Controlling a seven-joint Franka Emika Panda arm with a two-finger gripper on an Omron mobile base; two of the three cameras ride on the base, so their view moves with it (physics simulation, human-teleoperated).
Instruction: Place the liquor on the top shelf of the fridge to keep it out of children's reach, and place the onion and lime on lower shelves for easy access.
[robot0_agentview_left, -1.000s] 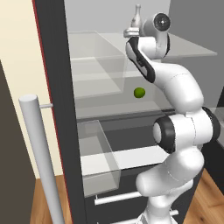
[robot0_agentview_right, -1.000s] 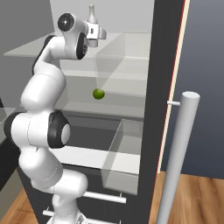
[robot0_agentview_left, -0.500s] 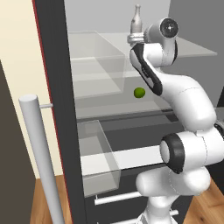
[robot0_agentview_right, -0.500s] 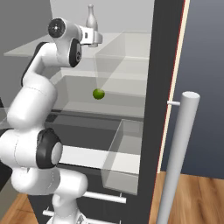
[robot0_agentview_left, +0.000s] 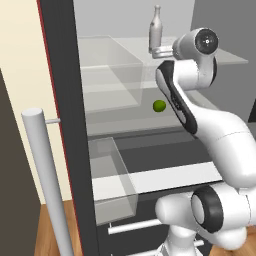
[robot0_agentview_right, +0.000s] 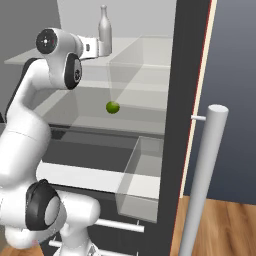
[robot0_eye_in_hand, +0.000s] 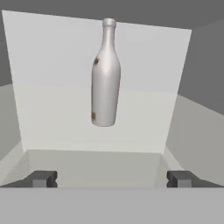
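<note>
Room: simulated kitchen; fridge (robot0_agentview_left: 65, 125) open, black cabinet, red-edged door, pale grey inner walls; wood floor at the foot
Surface: top shelf (robot0_agentview_right: 145, 44), flat translucent glass slab across the full width; lower shelves (robot0_agentview_left: 125, 125) of the same glass beneath it
Door: long silver bar handle (robot0_agentview_right: 202, 180), smooth cylinder; clear boxy bin (robot0_agentview_left: 112, 185) low on the door
Gripper: gripper (robot0_eye_in_hand: 111, 178) level with the top shelf; fingers (robot0_eye_in_hand: 41, 178) dark and blocky, spread wide, nothing between them
Liquor: liquor (robot0_eye_in_hand: 105, 78) upright on the top shelf, ahead of the fingers, centred between them, apart from both; slim pale grey-white bottle, long narrow neck, small cap, small brown marks on its side
Lime: lime (robot0_agentview_left: 159, 105) well below the fingers on a lower shelf; small, round, yellow-green
</note>
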